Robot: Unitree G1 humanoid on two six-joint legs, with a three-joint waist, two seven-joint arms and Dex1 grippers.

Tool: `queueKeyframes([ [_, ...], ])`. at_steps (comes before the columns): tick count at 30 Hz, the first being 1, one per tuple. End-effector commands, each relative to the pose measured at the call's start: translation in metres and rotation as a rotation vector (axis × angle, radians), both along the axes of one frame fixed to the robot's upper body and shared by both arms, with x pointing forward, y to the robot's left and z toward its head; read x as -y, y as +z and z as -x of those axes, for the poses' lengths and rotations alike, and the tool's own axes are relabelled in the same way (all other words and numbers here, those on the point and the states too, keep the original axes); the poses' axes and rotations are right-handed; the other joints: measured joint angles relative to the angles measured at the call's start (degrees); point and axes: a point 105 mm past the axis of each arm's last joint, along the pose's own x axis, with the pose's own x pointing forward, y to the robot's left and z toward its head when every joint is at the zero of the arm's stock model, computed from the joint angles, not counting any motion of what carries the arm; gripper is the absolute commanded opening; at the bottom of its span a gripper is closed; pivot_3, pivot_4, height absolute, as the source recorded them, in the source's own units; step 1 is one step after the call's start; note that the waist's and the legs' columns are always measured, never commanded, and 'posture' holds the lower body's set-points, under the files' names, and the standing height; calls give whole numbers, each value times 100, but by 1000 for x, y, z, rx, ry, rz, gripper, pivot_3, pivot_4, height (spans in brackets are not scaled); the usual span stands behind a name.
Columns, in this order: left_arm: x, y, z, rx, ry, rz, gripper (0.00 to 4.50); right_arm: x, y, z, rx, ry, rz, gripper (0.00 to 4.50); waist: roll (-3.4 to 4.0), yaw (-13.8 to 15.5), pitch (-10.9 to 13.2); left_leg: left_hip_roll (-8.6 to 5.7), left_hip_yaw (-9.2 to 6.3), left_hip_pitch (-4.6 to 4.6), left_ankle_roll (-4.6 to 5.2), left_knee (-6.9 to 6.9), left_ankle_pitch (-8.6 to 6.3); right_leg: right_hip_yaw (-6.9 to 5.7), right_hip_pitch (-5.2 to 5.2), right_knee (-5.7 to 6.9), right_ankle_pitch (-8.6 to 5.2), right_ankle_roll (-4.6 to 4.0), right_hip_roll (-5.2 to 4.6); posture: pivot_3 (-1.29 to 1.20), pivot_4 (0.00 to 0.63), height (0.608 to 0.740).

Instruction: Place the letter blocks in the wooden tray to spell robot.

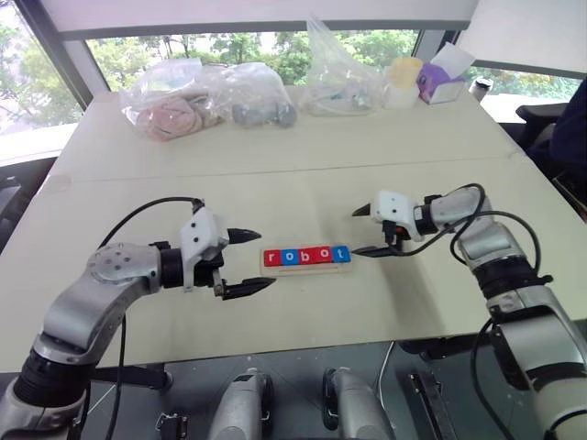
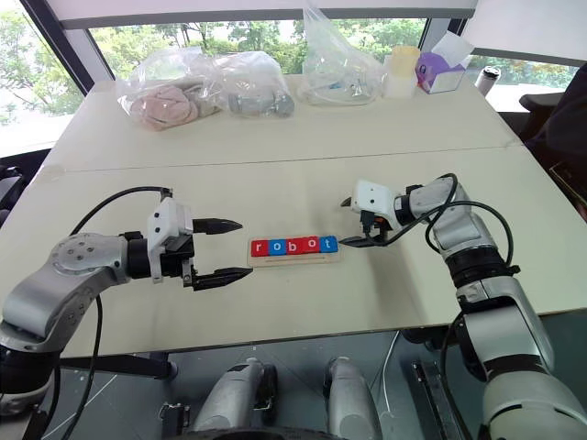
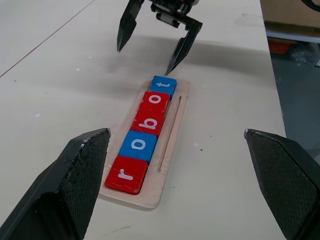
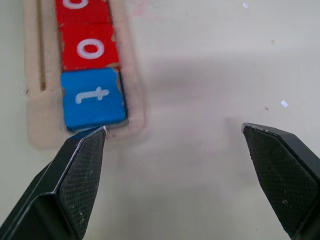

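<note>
Looked finished: all five letter blocks [image 3: 145, 133] sat in the wooden tray [image 3: 168, 150] spelling robot, with left gripper [image 1: 246, 262] and right gripper [image 1: 369, 230] both spread, empty.

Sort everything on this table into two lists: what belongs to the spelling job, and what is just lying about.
Job: five red and blue square letter blocks spelling robot; long light-wood tray.

Lying about: clear plastic bags of soft items; purple tissue box; pale lidded cup.
</note>
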Motion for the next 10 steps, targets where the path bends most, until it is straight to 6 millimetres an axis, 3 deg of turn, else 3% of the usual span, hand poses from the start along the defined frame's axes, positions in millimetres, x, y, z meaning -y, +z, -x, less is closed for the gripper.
queueKeyframes([
  [1, -2, 14, 4, 40, -1, 20, 4500, 8, 23, 14, 16, 8, -33, 4462, -1, 3, 0, 0, -1, 0, 0, 0, 0, 0, 1, 0, -1, -1, 0, 0, 150, 725],
  [10, -14, 8, 11, -3, 31, 0, 4500, 15, 38, 64, -59, -81, -133, 4462, 1, 6, -1, 5, -4, 4, -2, -2, -2, 1, 0, 0, -3, -5, -10, 0, 150, 725],
])
